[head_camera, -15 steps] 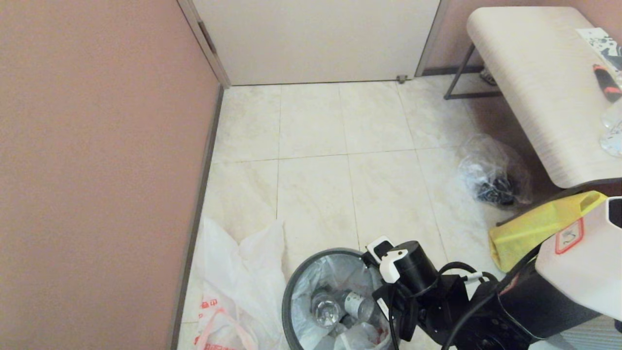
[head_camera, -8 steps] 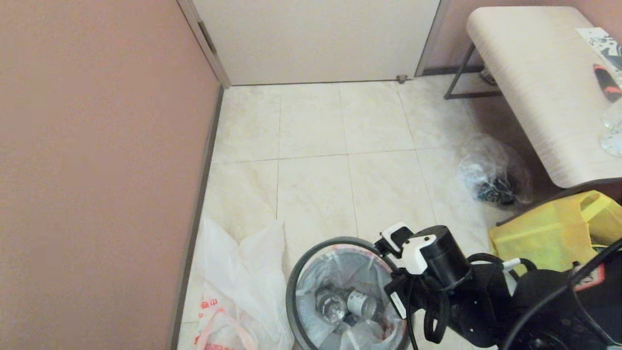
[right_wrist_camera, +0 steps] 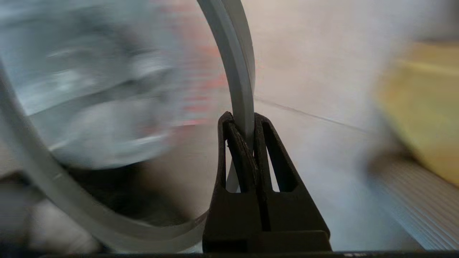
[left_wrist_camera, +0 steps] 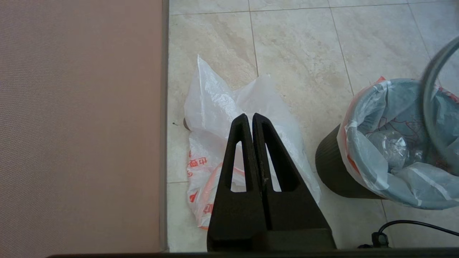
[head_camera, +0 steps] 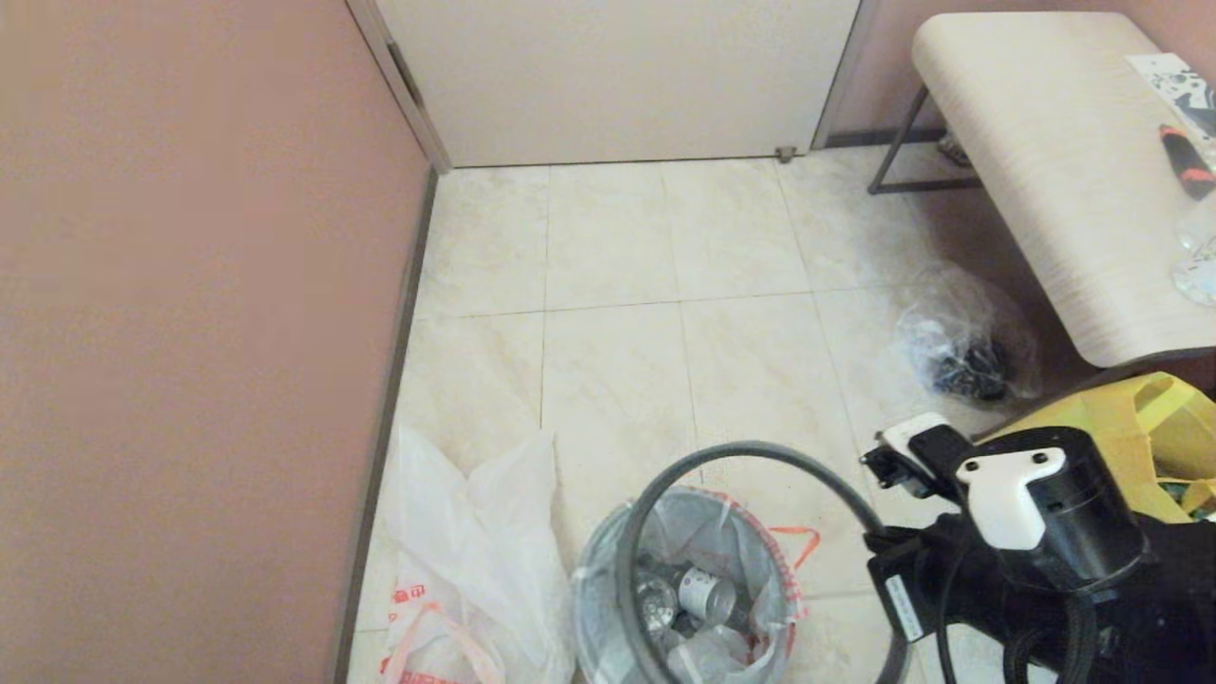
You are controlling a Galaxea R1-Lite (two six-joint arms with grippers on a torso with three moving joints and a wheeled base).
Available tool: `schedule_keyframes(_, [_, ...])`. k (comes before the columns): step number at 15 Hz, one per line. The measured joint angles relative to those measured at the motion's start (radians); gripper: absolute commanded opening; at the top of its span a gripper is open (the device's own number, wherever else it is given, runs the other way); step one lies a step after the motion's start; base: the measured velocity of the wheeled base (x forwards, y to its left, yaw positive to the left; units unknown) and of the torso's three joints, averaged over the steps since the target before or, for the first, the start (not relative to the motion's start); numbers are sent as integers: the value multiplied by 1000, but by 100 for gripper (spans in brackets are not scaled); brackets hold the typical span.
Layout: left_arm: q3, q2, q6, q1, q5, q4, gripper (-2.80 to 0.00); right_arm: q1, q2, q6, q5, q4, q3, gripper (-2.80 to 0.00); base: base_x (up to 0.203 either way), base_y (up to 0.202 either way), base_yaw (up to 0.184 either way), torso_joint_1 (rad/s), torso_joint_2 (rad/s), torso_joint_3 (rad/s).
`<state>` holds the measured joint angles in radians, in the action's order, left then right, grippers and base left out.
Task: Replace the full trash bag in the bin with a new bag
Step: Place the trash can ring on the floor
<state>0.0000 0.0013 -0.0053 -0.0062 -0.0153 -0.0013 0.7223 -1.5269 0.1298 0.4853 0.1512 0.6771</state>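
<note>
The bin (left_wrist_camera: 331, 168) stands at the near edge of the floor with the full trash bag (head_camera: 693, 589) in it, bottles and a can showing through. Its dark grey rim hoop (head_camera: 760, 448) is off the bin, tilted above it and shifted to the right. My right gripper (right_wrist_camera: 244, 120) is shut on that hoop (right_wrist_camera: 238, 71); the right arm (head_camera: 1035, 513) is right of the bin. The limp new bag (head_camera: 475, 541) lies on the floor left of the bin, by the wall. My left gripper (left_wrist_camera: 250, 116) hangs shut and empty over the new bag (left_wrist_camera: 222, 107).
A pink wall (head_camera: 190, 332) runs along the left and a closed door (head_camera: 617, 76) is at the back. A table (head_camera: 1045, 142) stands at the right, with a clear bag of dark contents (head_camera: 964, 347) and a yellow tote bag (head_camera: 1140, 427) beneath it.
My right gripper has lifted the rim hoop off the bin and carried it up and to the right. The full bag's edge now lies loose over the bin. The left gripper has not moved.
</note>
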Motion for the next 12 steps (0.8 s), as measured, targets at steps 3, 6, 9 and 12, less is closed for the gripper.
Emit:
schedule_keyframes(3, [0,0,0,0,0,0,-280,-106,78,-6,124,-85,-20,-280,0,0,0,0,0,0])
schedule_keyframes(6, [0,0,0,0,0,0,-280,-192,159,-15,191,-170,-24,-280,0,0,0,0,0,0])
schedule_keyframes(9, [0,0,-1,0,0,0,-280,-268,216,-20,261,-236,-46,-280,0,0,0,0,0,0])
schedule_keyframes(12, [0,0,0,0,0,0,-280,-410,208,-16,263,-230,-72,-280,0,0,0,0,0,0])
